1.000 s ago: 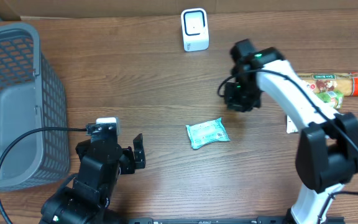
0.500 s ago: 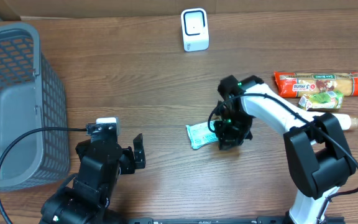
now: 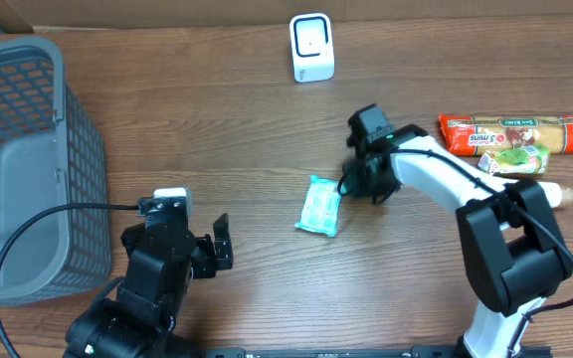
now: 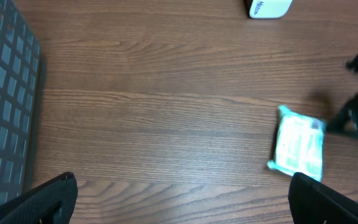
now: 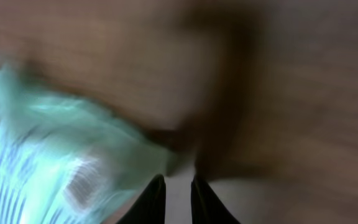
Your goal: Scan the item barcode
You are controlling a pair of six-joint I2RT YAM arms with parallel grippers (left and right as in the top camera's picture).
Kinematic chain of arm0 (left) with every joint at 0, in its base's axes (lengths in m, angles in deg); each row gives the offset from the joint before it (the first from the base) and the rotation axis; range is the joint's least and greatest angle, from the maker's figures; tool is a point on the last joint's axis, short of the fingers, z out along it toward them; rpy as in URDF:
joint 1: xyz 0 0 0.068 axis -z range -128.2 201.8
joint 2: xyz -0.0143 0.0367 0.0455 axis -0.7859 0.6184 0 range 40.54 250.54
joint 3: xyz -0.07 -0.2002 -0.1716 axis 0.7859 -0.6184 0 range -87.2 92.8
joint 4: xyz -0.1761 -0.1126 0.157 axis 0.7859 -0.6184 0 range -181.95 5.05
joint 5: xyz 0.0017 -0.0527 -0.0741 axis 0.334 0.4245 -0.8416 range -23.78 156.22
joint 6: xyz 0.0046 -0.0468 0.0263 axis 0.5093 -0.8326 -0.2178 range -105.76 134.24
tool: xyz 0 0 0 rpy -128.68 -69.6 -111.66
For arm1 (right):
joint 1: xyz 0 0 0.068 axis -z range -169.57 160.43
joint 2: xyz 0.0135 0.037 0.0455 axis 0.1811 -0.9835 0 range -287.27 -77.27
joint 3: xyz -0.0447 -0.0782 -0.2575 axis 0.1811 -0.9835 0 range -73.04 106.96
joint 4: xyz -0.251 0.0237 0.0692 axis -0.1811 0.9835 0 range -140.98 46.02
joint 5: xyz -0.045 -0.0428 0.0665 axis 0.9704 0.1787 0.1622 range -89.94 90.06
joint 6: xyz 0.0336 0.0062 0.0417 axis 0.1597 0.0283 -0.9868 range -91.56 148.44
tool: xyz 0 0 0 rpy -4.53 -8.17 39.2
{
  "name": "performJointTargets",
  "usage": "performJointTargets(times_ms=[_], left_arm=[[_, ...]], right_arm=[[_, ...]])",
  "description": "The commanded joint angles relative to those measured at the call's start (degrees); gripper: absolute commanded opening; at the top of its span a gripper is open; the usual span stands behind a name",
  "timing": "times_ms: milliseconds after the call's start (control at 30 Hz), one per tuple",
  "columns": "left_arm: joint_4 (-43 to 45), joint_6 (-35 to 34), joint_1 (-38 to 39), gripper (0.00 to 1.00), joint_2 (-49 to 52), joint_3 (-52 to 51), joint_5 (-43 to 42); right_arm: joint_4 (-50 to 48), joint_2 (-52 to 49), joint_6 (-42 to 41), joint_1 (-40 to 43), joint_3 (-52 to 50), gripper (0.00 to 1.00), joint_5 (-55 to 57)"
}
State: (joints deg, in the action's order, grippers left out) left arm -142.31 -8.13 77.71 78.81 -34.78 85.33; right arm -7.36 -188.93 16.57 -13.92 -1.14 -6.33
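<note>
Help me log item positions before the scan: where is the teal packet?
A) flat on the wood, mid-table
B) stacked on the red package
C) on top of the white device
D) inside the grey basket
A: the teal packet lies on the bare wood of the table, apart from the basket, the white device and the red package.

A brown wood-grain table (image 3: 217,129) is evenly lit; a pale tan strip (image 3: 167,10) is seen at 12 o'clock.
</note>
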Motion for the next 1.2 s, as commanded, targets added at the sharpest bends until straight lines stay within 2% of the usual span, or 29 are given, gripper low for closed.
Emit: performJointTargets(times_ms=[0,167,267,433,733,1000,1100,1167], left_arm=[[0.2,-0.8,0.4,1.00,-0.1,-0.3,0.8],[0.2,-0.8,0.4,1.00,-0.1,-0.3,0.8],[0.2,-0.8,0.4,0.99,-0.1,-0.3,0.8],[0.2,-0.8,0.4,0.99,-0.1,-0.3,0.8],[0.2,-0.8,0.4,1.00,-0.1,-0.3,0.8],[0.2,-0.8,0.4,1.00,-0.1,-0.3,0.8],[0.2,-0.8,0.4,1.00,-0.1,-0.3,0.8],[0.2,-0.8,0.4,1.00,-0.1,-0.3,0.8]], right_arm=[[-4.6,0.5,4.4,2.4,2.8,0.20,2.4],[-4.6,0.5,6.6,2.8,7.3,0.24,-9.7],[-1.8,0.5,2.3,2.9,8.8,0.25,-8.5],[4.3,0.4,-9.2,3.4,8.9,0.30,2.2],[6.8,-2.4,-15.8,0.8,8.7,0.29,-3.2],[6.1,-4.9,-15.6,0.4,8.7,0.29,-6.6],[4.6,-5.3,-12.1,-0.2,8.8,0.29,-9.3],[3.0,-5.5,-6.5,-0.8,8.8,0.29,-13.6]])
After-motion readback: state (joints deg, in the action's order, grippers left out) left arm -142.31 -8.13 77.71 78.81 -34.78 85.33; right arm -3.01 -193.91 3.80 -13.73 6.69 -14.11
